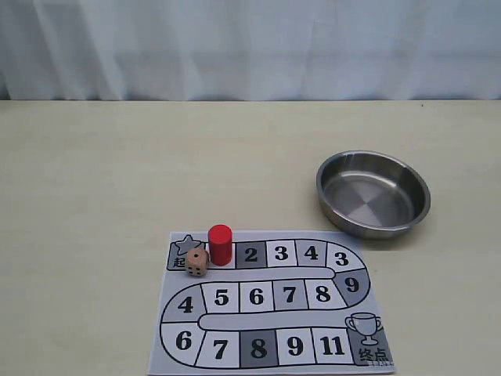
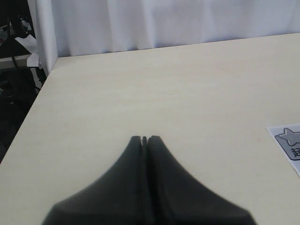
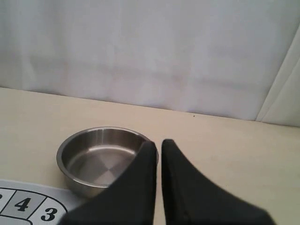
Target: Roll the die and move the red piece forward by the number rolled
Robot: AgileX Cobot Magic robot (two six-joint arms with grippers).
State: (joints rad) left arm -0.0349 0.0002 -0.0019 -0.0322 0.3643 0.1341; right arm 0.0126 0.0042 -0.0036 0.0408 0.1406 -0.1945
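The red piece (image 1: 220,244) stands upright on the board's first square, between the star start square and square 2. The tan wooden die (image 1: 196,262) rests just left and in front of it, on the start square. Neither arm shows in the exterior view. In the left wrist view my left gripper (image 2: 145,138) is shut, empty, above bare table, with the board's star corner (image 2: 288,144) off to one side. My right gripper (image 3: 156,143) is shut with only a thin slit between the fingers and holds nothing; it hangs beside the steel bowl.
The numbered game board (image 1: 266,301) lies at the table's front centre. A steel bowl (image 1: 373,193) stands empty at the right, also seen from the right wrist (image 3: 101,154). White curtain runs along the far edge; the table's side edge (image 2: 33,105) shows in the left wrist view.
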